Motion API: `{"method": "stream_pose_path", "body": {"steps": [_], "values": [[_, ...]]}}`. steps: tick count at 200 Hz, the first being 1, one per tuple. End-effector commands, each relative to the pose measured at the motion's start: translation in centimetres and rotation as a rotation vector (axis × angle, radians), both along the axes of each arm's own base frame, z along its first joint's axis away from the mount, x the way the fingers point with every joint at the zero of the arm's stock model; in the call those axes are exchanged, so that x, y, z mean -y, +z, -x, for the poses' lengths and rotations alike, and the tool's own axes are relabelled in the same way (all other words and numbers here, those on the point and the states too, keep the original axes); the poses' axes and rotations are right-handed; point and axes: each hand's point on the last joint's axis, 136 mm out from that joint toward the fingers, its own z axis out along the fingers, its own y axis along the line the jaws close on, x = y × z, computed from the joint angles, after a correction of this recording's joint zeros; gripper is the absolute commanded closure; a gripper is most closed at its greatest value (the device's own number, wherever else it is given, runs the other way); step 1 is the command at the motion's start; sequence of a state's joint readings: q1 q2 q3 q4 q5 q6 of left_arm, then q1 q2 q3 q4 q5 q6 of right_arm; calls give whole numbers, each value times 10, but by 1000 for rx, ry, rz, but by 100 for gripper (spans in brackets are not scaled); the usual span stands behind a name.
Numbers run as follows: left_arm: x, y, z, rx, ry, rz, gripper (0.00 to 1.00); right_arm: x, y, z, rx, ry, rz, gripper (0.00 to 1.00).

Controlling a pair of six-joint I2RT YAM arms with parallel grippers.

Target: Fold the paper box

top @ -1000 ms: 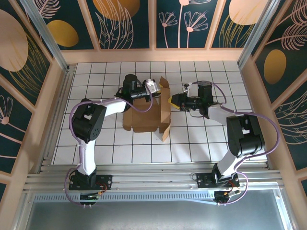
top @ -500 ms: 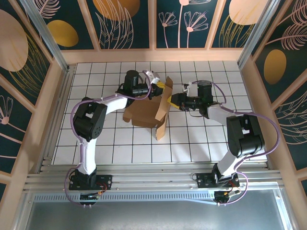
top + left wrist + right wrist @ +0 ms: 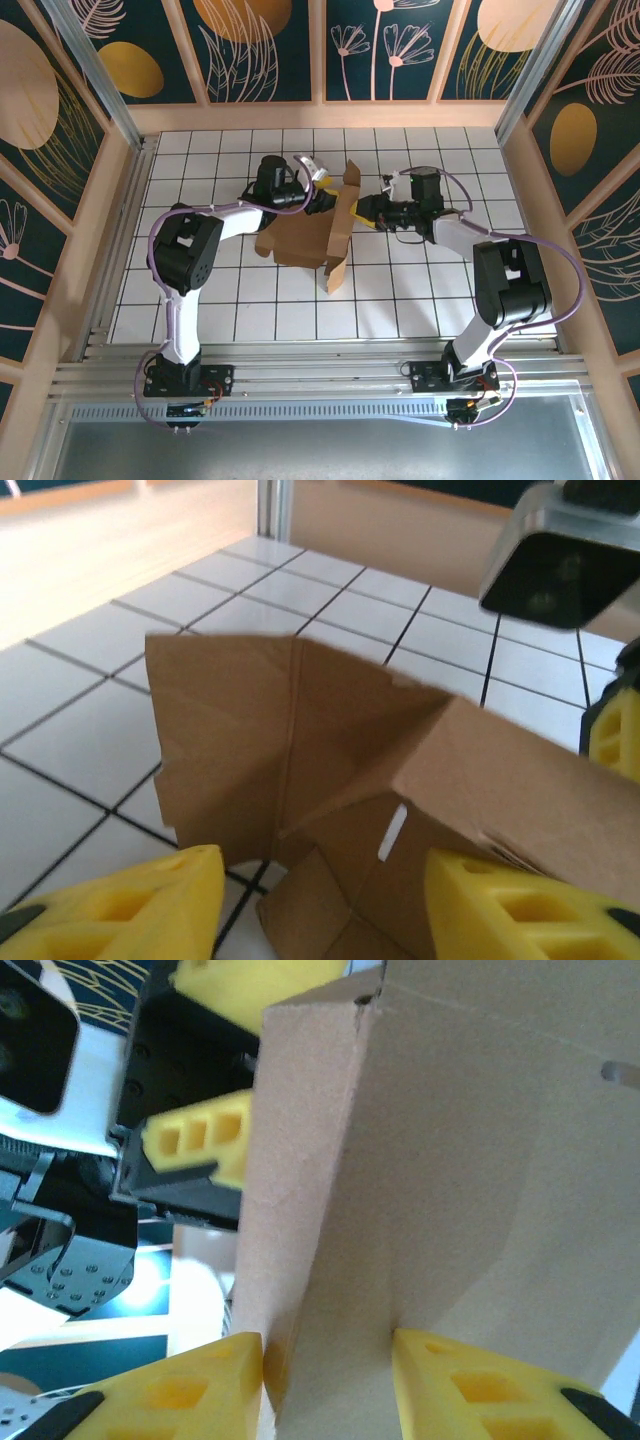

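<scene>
Paper box [image 3: 300, 240] half-folded, one upright wall pinched by right gripper [image 3: 362, 211]

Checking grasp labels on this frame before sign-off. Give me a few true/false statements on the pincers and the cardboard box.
1. The right pincer is closed on a wall of the paper box. True.
2. The left pincer is clamped shut on the paper box. False: its fingers stand apart, open, with the cardboard ahead of them.
3. The paper box lies as a flat sheet. False: it is partly folded, with walls raised.
4. The paper box sits on the tiled table between the two pincers. True.
</scene>
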State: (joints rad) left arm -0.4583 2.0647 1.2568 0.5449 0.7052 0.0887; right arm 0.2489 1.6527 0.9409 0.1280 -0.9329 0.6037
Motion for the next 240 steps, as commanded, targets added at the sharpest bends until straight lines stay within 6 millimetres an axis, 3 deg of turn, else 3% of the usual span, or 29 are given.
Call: {"method": "stream_pose_path", "body": {"steps": [1,42,56,82,101,116,119,130,153,192,240], "values": [[-2,26,19,80,-23,20,41,8,-18,-4,-14,-6,125,61],[-36,59,35,47,153,101,40,8,-13,-8,-1,10,148,60],[-51,52,38,-83,266,137,41,7,-11,-10,5,19,150,61],[-100,-16,22,-416,654,-15,54,7,-10,-14,5,29,159,61],[-131,-66,34,-564,825,-176,58,7,-10,-17,7,37,168,61],[-145,-91,41,-625,900,-239,63,7,-10,-21,6,40,175,60],[-144,-86,35,-621,914,-231,65,7,-10,-22,6,40,176,60],[-151,-98,38,-673,967,-255,71,7,-11,-24,2,40,185,61],[-147,-116,47,-775,973,-252,80,8,-13,-26,2,42,196,60],[-117,-148,81,-923,836,-314,86,16,-15,-33,3,22,211,60],[-81,-150,131,-1051,722,-267,89,35,-19,-43,-21,43,240,57]]}}
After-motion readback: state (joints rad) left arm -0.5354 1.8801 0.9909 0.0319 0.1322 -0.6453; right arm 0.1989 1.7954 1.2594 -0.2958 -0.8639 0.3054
